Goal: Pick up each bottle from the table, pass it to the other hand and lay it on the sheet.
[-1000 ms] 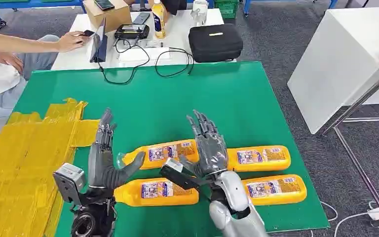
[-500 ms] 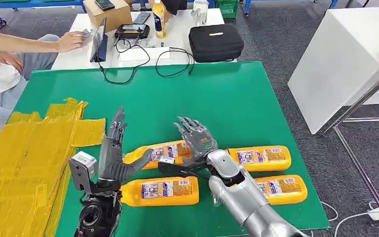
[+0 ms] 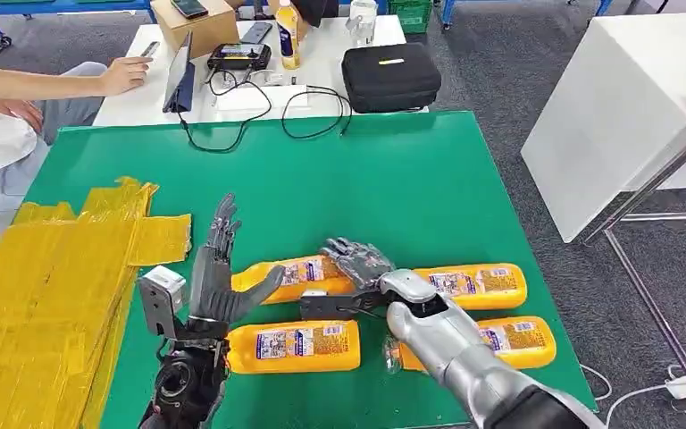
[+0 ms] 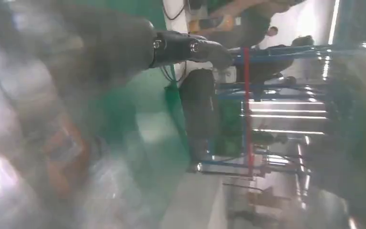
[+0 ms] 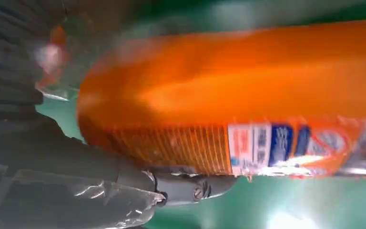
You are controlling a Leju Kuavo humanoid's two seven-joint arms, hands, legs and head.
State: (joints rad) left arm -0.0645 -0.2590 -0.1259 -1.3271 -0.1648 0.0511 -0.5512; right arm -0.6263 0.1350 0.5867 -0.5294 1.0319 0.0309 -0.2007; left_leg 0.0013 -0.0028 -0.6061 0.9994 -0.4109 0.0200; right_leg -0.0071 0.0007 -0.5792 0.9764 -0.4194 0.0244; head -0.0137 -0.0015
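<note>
Several orange bottles lie on the green table (image 3: 411,179). My right hand (image 3: 357,262) has come down onto the base end of the back-left bottle (image 3: 295,272), fingers arched over it; the bottle still lies flat. In the right wrist view that bottle (image 5: 228,90) is very close, with my thumb (image 5: 124,183) stretched along its side. My left hand (image 3: 217,279) stands open beside the bottle's cap end, fingers pointing up, thumb near the neck. The other bottles are front left (image 3: 290,346), back right (image 3: 470,284) and front right (image 3: 520,339). The yellow sheet (image 3: 45,286) covers the table's left side.
Behind the green table a white table (image 3: 322,63) carries a black case (image 3: 390,76), cables, devices and an upright bottle (image 3: 287,36). A person's arm (image 3: 54,80) reaches in from the left. A white block (image 3: 625,107) stands to the right.
My right hand has tipped forward and dropped from fingers-up onto the back-left bottle. My left hand has shifted slightly right, toward the bottle's cap end. The bottles have not moved.
</note>
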